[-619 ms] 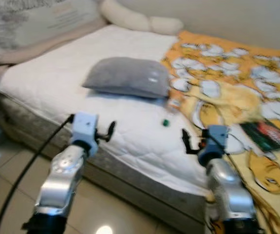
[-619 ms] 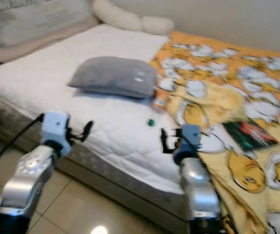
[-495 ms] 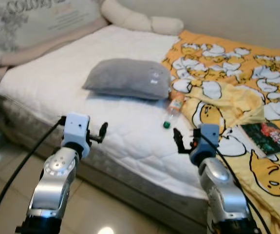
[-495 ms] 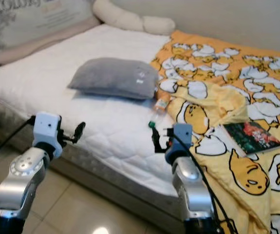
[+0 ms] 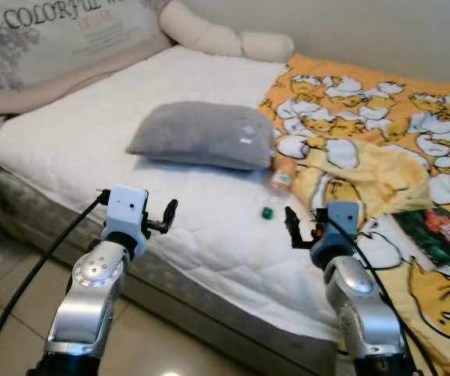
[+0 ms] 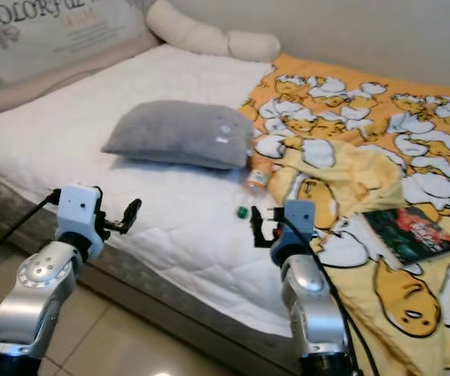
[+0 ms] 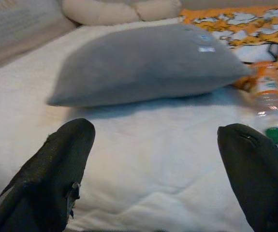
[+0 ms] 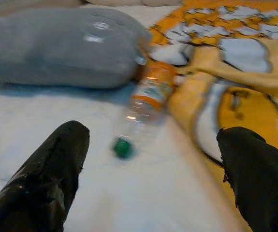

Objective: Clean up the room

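Now bottle (image 5: 275,188) lying flat, cap twd robot

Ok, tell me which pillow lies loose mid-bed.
The grey pillow, alone on the white sheet beside the bottle; the printed and cream ones sit at the head.

Both arms raised forward, left end effector (image 5: 164,217) and right end effector (image 5: 298,229) spread wide.
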You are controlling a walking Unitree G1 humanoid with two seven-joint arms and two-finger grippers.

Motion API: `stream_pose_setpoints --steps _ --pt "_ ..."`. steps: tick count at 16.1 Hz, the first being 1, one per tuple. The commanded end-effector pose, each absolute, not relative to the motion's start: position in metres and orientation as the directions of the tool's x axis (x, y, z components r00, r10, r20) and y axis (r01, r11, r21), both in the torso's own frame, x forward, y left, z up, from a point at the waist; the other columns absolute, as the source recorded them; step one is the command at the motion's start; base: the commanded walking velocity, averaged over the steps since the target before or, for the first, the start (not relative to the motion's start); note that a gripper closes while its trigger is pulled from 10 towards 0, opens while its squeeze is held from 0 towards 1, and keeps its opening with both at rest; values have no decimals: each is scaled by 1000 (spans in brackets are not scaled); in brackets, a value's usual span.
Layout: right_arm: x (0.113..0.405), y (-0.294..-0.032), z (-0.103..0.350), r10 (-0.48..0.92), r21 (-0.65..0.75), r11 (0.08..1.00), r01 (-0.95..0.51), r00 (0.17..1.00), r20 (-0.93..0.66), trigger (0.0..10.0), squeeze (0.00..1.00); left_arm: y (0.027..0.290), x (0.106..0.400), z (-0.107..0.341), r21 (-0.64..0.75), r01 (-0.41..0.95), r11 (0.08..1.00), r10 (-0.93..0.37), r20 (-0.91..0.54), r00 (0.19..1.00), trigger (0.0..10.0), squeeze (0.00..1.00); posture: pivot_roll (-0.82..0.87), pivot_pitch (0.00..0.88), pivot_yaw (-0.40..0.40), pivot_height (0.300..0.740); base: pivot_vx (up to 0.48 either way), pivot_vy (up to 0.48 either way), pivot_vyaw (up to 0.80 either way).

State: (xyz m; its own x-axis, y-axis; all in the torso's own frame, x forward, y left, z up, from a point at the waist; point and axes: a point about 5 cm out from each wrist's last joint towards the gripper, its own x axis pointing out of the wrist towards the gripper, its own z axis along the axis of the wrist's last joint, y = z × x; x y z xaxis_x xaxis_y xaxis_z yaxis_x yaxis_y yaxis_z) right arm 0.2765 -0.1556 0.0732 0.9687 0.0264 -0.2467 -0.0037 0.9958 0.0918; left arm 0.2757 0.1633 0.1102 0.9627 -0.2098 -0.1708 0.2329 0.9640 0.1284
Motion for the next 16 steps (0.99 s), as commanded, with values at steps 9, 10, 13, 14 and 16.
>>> stream_pose_setpoints --steps 9,10,13,14,16 --pt "288 -146 77 60 116 993 -35 975 -213 10000 1000 170 266 113 156 226 962 -200 -165 966 10000 0 60 0 -38 740 310 0 0" --pt "289 -144 76 68 115 992 -44 975 -213 10000 1000 171 265 113 159 224 962 -197 -166 966 10000 0 65 0 -38 740 307 0 619" --pt "291 -143 76 48 122 992 -23 976 -210 10000 1000 173 264 114 164 223 961 -196 -168 966 10000 0 68 0 -32 740 306 0 433" --pt "292 -144 76 34 126 992 -8 977 -211 10000 1000 174 264 114 166 224 960 -196 -169 966 10000 0 67 0 -29 740 311 0 0" --pt "294 -145 77 26 120 993 -1 978 -206 10000 1000 174 266 115 170 233 957 -204 -174 963 10000 0 57 0 -15 740 306 0 0"
